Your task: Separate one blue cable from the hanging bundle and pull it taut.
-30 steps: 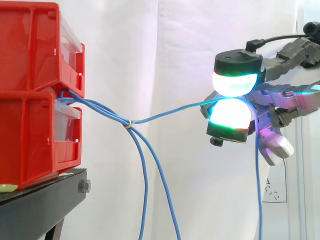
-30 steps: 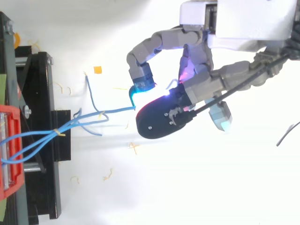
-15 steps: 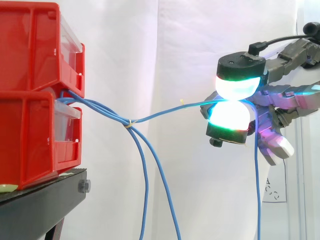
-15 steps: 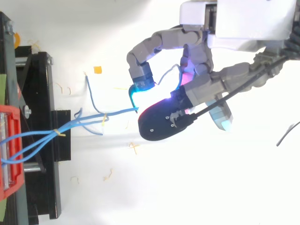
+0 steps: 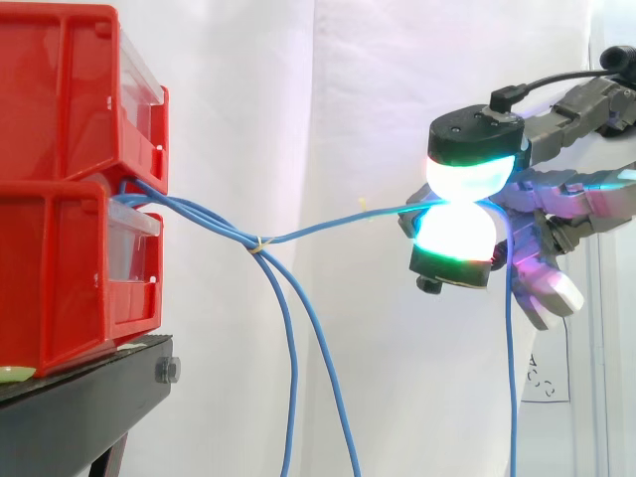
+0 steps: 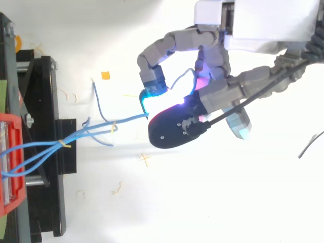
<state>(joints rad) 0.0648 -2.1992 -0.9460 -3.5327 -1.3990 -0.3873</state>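
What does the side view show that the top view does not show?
From the side: the red bins are stacked two high, and loose cables hang down from a yellow tie. From the top: small scraps lie on the white surface below. In both: one blue cable runs nearly straight from the bins to the hand, which pinches it.

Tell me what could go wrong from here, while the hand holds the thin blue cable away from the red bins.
The thin blue cable is only pinched between the hand's rounded glowing pads; under more tension it might slip out.
A small yellow tie binds it to the other hanging blue cables, so further pulling probably drags the bundle along.
The cables emerge between the stacked red plastic bins; a hard pull could shift them.
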